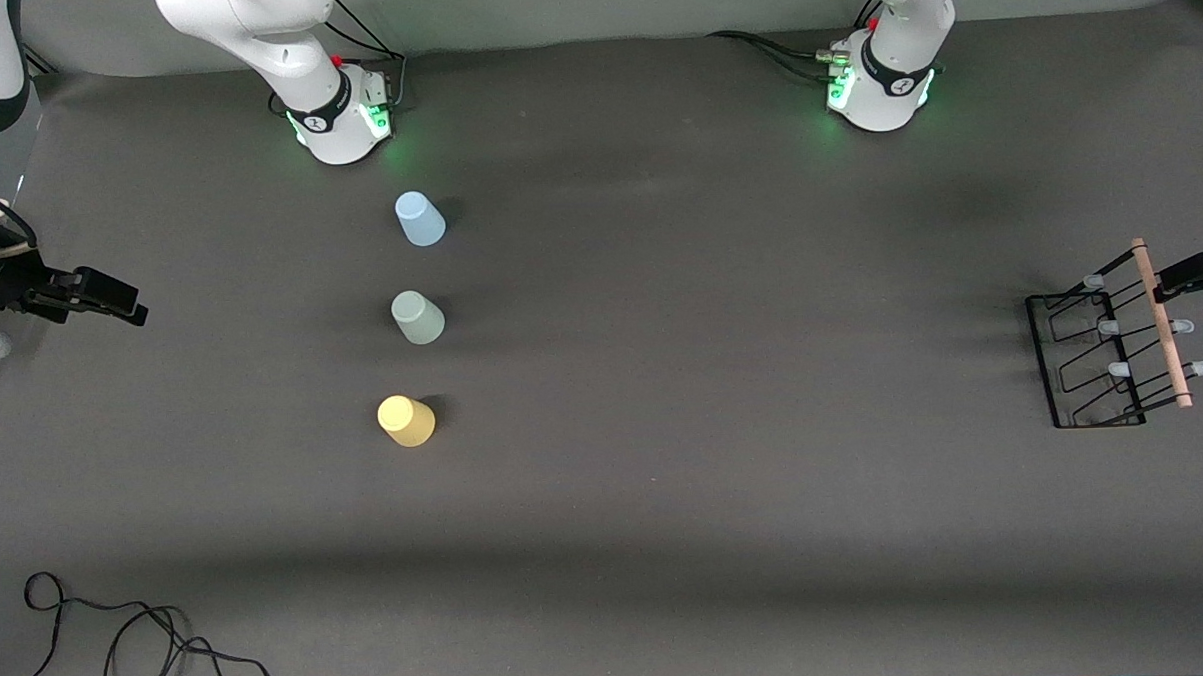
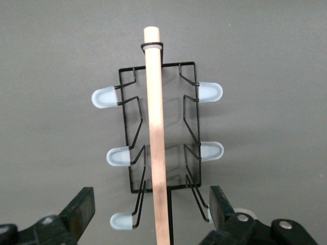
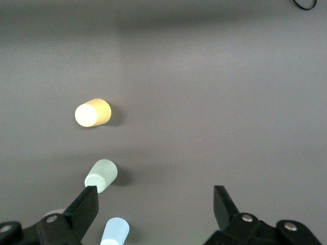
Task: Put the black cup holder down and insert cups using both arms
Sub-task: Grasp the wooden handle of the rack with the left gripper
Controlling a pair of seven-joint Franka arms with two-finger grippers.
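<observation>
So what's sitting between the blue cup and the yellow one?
The grey-green cup stands between the blue cup and the yellow cup, clearest in the front view.

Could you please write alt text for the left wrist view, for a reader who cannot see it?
The open left tool hovers directly above the black cup holder, one finger on either side of its light wooden handle. The rack stands on the dark grey table, and its pale blue-capped prongs hold no cups.
</observation>
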